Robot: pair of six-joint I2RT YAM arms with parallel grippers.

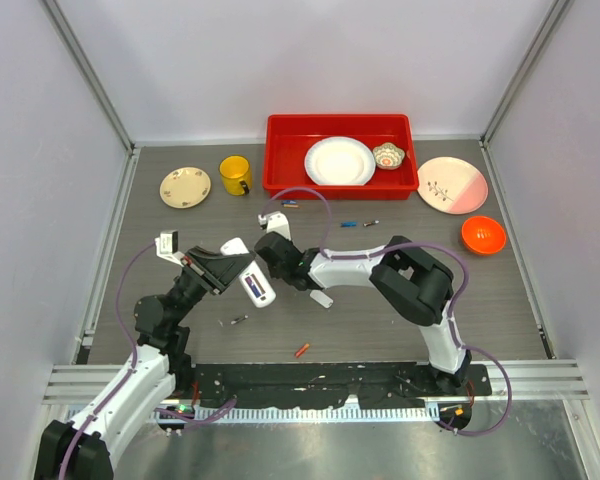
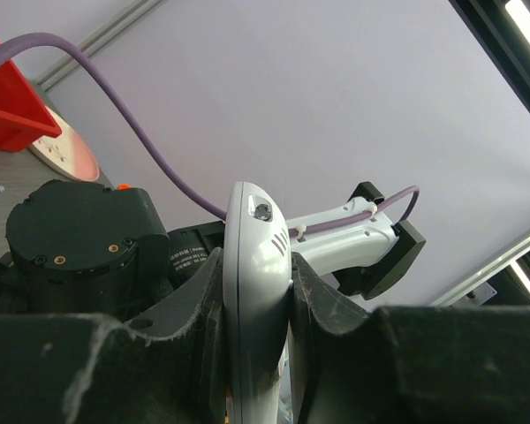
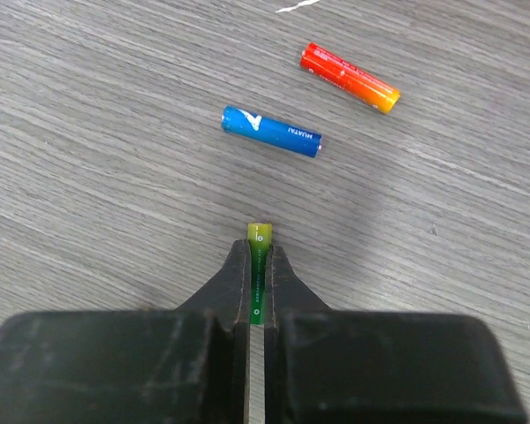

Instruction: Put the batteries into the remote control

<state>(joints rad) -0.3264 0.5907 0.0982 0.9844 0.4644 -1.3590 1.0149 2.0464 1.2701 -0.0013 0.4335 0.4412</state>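
A grey wood-grain counter (image 1: 380,330) is carrying dishes and loose batteries (image 1: 349,224).
A cream plate (image 1: 185,186), yellow mug (image 1: 235,175), red tray (image 1: 280,160), pink-and-white plate (image 1: 452,185) and orange bowl (image 1: 483,234) are sitting along its far side; a blue battery (image 3: 271,132) and an orange-red battery (image 3: 349,78) are lying near each other, not touching; another orange battery (image 1: 302,350) is lying near the front edge.

Pale grey walls (image 1: 280,60) are enclosing the dark wood-grain bench (image 1: 540,300) spreading beneath the fingers (image 3: 219,287), while bright light strips (image 2: 523,19) are glowing high above them.
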